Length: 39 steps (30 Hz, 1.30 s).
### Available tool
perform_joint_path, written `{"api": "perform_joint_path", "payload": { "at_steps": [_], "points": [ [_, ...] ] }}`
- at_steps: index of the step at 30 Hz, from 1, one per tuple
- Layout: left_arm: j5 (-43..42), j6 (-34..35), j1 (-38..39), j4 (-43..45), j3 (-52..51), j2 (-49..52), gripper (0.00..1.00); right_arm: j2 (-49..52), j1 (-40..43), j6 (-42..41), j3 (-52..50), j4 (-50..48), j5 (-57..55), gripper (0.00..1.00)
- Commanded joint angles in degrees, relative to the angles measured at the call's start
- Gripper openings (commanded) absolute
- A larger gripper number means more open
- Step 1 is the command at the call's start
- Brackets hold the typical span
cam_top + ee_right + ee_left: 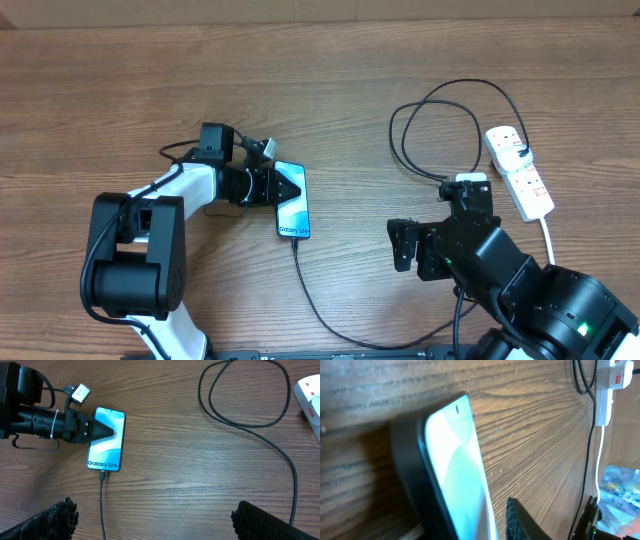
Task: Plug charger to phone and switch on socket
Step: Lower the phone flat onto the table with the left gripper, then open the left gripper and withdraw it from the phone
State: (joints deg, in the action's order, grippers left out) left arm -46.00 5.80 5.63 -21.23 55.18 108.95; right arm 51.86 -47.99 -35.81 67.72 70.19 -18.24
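Note:
The phone (pixel 293 212) lies on the table with its blue-white screen up, and also shows in the right wrist view (pixel 106 440) and the left wrist view (pixel 455 460). The charger cable (pixel 310 290) has its tip (pixel 102 475) in the phone's bottom edge. The cable loops to a white plug (pixel 521 154) in the white socket strip (pixel 520 172). My left gripper (pixel 287 186) straddles the phone's upper part, and one finger (pixel 520 520) stands just off the screen. My right gripper (pixel 398 247) is open and empty, right of the phone (pixel 160 525).
The cable makes a wide loop (pixel 440 130) on the table between the phone and the strip. The strip's white cord (pixel 548 235) runs toward the front edge, under my right arm. The strip also shows in the right wrist view (pixel 310 392).

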Motion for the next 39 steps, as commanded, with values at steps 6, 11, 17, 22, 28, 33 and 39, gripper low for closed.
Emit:
{"api": "perform_joint_path", "payload": {
  "at_steps": [6, 11, 17, 22, 28, 33, 39],
  "points": [
    [-0.92, -0.48, 0.02, 0.11, -0.70, 0.48, 0.36, -0.35, 0.22, 0.04, 0.96, -0.02, -0.61, 1.00],
    [0.55, -0.46, 0.02, 0.13, -0.70, 0.48, 0.43, 0.15, 0.22, 0.04, 0.96, -0.04, -0.63, 1.00],
    [2.58, -0.39, 0.00, 0.07, -0.70, 0.48, 0.48, 2.21, 0.22, 0.04, 0.96, -0.22, -0.61, 1.00],
    [5.38, 0.90, 0.00, 0.20, -0.68, 0.48, 0.51, 4.98, 0.22, 0.04, 0.98, -0.26, -0.61, 1.00],
    [5.44, 0.15, 0.00, 0.31, -0.20, 0.48, 0.52, 8.87, 0.22, -0.20, 0.96, -0.55, -0.61, 1.00],
    [-0.02, -3.74, 0.00, 0.31, 1.18, 0.48, 0.53, 11.08, 0.22, -2.05, 0.98, -0.87, -0.66, 1.00],
    [1.66, -4.61, 0.00, 0.07, 1.62, 0.48, 0.53, 12.04, 0.22, -3.65, 0.98, -1.40, -0.87, 1.00]
  ]
}}
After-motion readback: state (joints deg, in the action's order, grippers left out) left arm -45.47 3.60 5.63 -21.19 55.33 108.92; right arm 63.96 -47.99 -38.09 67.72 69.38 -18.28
